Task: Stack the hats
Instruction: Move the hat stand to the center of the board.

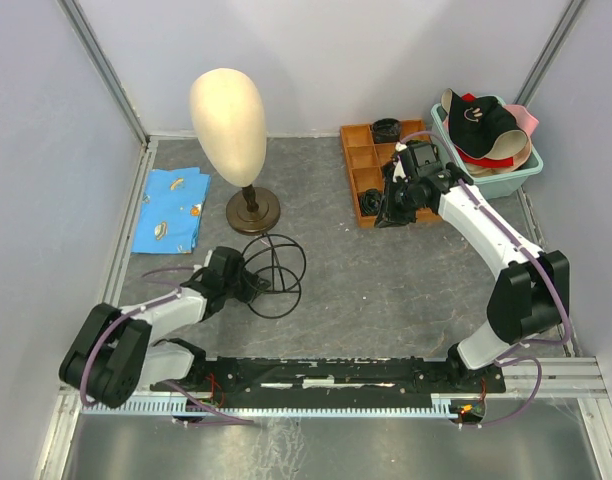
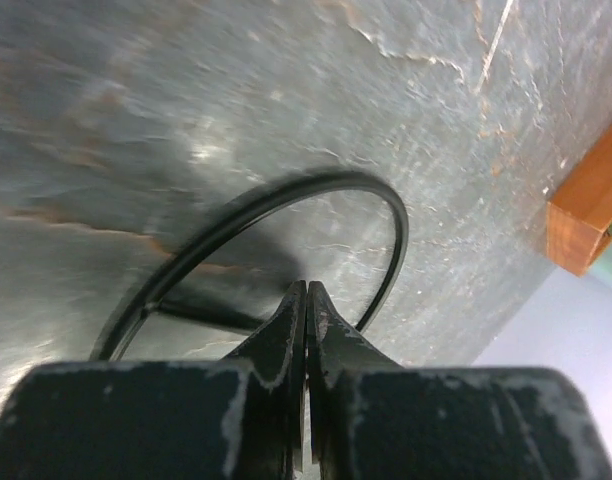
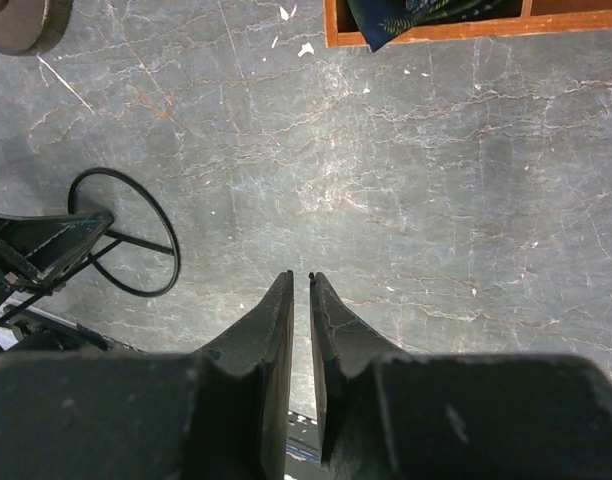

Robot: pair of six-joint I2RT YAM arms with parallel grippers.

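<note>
The hats lie piled in a teal tub (image 1: 514,180) at the back right. A black cap with a pale logo (image 1: 480,119) is on top, a beige hat (image 1: 508,158) lies under it, and a pink hat (image 1: 527,120) shows at the right edge. A tan cap is not visible. My right gripper (image 1: 387,214) hangs over the table, left of the tub; in the right wrist view (image 3: 300,276) its jaws are nearly together and empty. My left gripper (image 1: 254,284) is low at a black wire stand (image 1: 275,274); in the left wrist view (image 2: 306,286) it is shut and empty.
A cream mannequin head (image 1: 229,118) on a brown stand (image 1: 253,211) is at the back left. A blue patterned cloth (image 1: 171,208) lies at the left. An orange compartment tray (image 1: 369,165) with dark items sits beside the tub. The wire ring shows in both wrist views (image 2: 388,205) (image 3: 128,236).
</note>
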